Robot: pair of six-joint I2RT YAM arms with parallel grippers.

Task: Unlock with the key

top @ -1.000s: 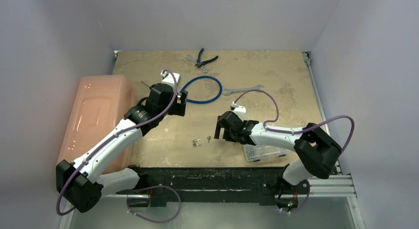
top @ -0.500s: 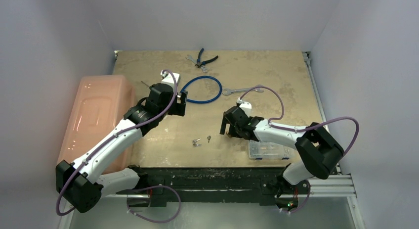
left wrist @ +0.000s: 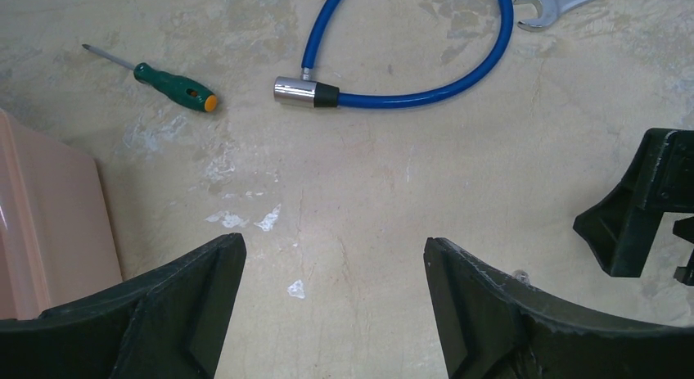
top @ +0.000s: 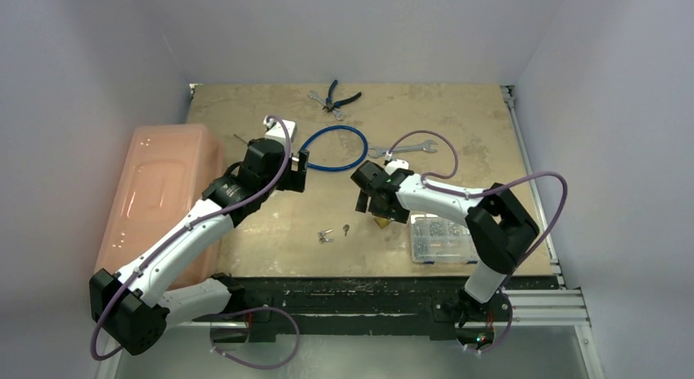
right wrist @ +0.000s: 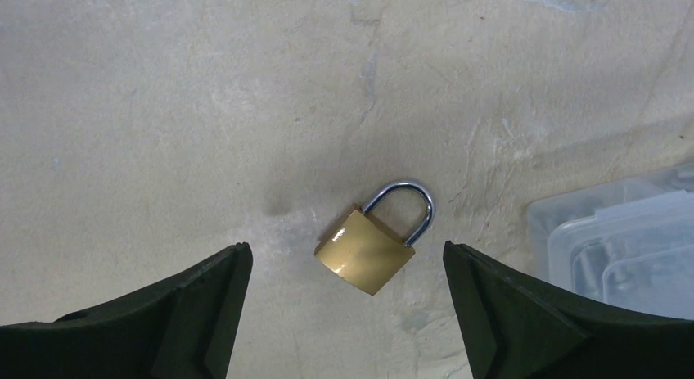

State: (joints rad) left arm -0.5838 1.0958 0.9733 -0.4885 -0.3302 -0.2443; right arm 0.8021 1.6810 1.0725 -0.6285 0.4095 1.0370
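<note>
Right gripper [top: 368,205] shifted over padlock [right wrist: 366,260], spread; left gripper [left wrist: 334,244] spread; padlock near box [right wrist: 614,232] edge.

The right gripper [right wrist: 345,264] has open table [right wrist: 164,109] left of the padlock [right wrist: 366,261]; a clear box [right wrist: 614,256] crowds the right.

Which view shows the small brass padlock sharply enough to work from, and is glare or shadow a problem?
Right wrist: small brass padlock sharp, a pale glare streak on its face, only soft shadow. Top external: it is a dim yellow speck under the right gripper. Left wrist: crisp, evenly lit, padlock out of frame.
</note>
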